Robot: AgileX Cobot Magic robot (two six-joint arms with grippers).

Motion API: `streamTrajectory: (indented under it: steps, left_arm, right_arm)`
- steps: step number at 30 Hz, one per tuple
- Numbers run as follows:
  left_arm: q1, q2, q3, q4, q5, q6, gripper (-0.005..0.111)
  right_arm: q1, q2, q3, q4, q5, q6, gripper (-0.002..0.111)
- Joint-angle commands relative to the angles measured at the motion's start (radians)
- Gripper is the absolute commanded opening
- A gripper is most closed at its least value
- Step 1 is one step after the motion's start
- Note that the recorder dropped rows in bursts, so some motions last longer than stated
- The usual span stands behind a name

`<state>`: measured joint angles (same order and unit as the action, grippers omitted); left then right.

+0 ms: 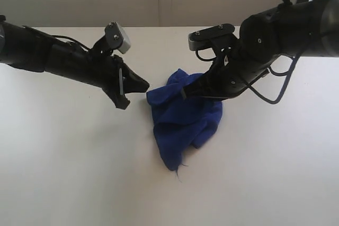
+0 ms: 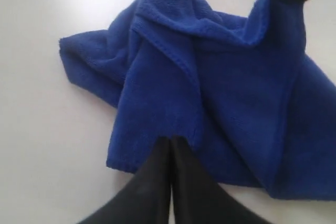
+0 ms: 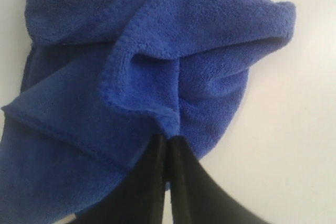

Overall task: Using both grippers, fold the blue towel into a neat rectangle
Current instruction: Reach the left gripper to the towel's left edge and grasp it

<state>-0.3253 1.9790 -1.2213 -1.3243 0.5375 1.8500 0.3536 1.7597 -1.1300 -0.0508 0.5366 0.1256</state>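
Here is the opening stage of the fold, and nothing is flat yet: the blue towel [image 1: 180,125] is sitting in a crumpled heap around the middle of the worktop [image 1: 63,173], well clear of every edge. The left gripper [image 1: 145,84] is coming in from the left side with its jaws pressed narrow, tips hovering just clear of the cloth; no fabric is caught between them. The right gripper [image 1: 184,93] is also squeezed tight, and it appears to be pinching a raised fold on the far part of the heap, the cloth peaking up toward it. The heap's long axis is running from the far edge toward the near edge, tapering to a point that is aiming at the near edge, a loose thread [image 1: 183,172] trailing off that tip. By my reading, the next move is calling for both 2 grippers to secure separate corners and draw them apart, spreading the towel flat before any fold is made.
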Motion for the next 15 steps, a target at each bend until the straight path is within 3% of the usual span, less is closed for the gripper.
streamTrajectory:
  steps: [1, 6, 15]
  left_arm:
    - [-0.015, 0.006, -0.007, -0.017, 0.063, 0.213, 0.023]
    - [-0.019, 0.028, -0.007, -0.021, 0.057, 0.269, 0.043]
    - [-0.026, 0.089, -0.007, -0.021, 0.005, 0.269, 0.044]
  right_arm:
    - [-0.008, -0.001, 0.004, -0.005, -0.008, 0.010, 0.000]
    - [-0.008, -0.001, 0.004, -0.005, -0.008, 0.010, 0.000]
    - [-0.008, -0.001, 0.004, -0.005, -0.027, 0.010, 0.000]
